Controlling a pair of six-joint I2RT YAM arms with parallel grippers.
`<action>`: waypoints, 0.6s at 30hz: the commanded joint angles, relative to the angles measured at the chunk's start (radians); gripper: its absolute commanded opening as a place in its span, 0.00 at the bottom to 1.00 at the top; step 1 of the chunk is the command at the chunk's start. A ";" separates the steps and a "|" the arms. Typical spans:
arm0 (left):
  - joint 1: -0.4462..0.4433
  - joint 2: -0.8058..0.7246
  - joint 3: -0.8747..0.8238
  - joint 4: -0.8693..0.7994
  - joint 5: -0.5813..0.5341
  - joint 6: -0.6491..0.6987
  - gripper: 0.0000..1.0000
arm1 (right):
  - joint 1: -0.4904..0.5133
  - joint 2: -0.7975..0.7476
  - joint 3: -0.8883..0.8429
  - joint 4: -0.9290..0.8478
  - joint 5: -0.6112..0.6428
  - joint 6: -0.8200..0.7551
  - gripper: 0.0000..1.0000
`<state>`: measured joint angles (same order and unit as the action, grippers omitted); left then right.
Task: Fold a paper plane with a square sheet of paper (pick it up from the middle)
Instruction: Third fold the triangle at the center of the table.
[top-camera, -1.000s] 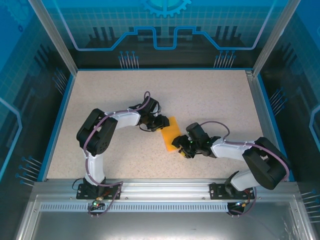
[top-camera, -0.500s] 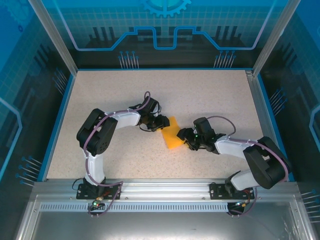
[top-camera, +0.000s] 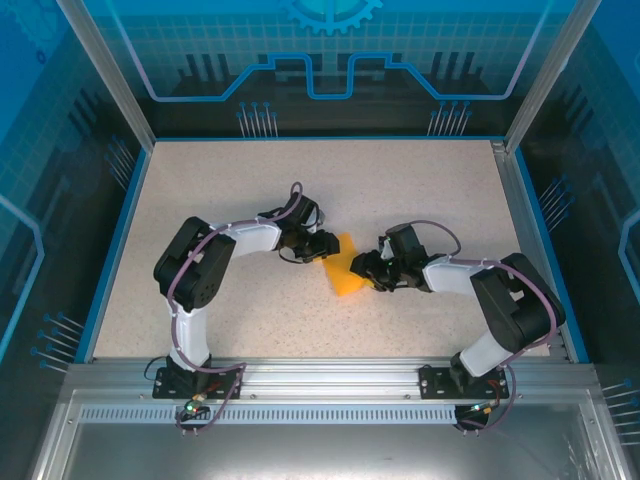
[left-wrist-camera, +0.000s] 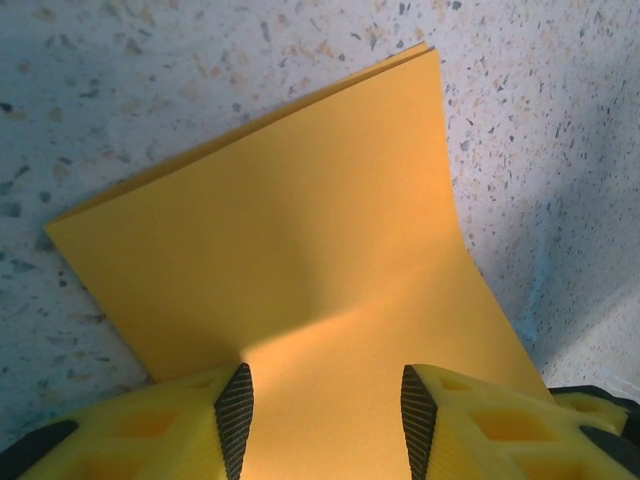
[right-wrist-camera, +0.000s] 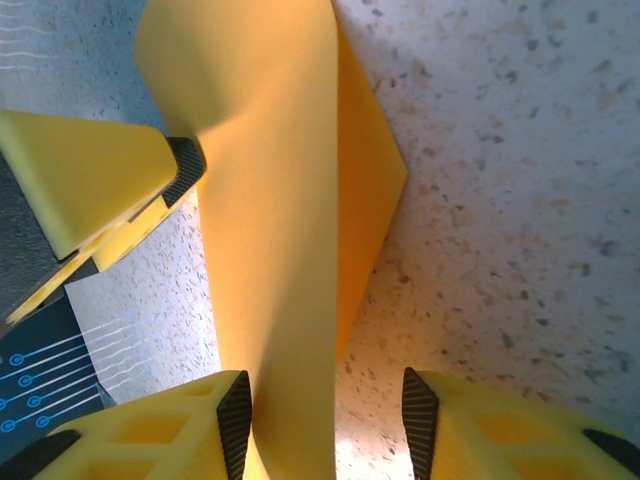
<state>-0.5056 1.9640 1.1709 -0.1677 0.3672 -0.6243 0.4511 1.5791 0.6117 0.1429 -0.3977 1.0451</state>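
While the paper (top-camera: 345, 275) lies mid-tabletop (top-camera: 250, 180), long axis running near to far, I see it curling up between the left gripper (left-wrist-camera: 322, 395) at its far end and the right gripper (right-wrist-camera: 326, 400) alongside, both with jaws apart, neither clamped.

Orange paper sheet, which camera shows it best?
Left wrist: the orange paper sheet lies close and broad, its doubled edge clear. Right wrist shows it curling up; the top view gives a small distant patch.

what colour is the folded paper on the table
The square sheet of paper is plain orange-yellow, clearest in the left wrist view.
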 joint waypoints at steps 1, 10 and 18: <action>0.002 0.021 0.023 -0.049 0.017 0.044 0.47 | -0.029 -0.007 0.002 -0.028 -0.039 -0.051 0.49; 0.001 0.030 0.026 -0.049 0.028 0.047 0.47 | -0.068 -0.033 0.043 -0.103 -0.133 -0.185 0.54; 0.001 0.035 0.038 -0.054 0.036 0.058 0.47 | -0.094 -0.037 0.035 -0.190 -0.157 -0.266 0.50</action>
<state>-0.5056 1.9736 1.1873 -0.1825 0.3801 -0.5941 0.3801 1.5635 0.6373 0.0246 -0.5293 0.8383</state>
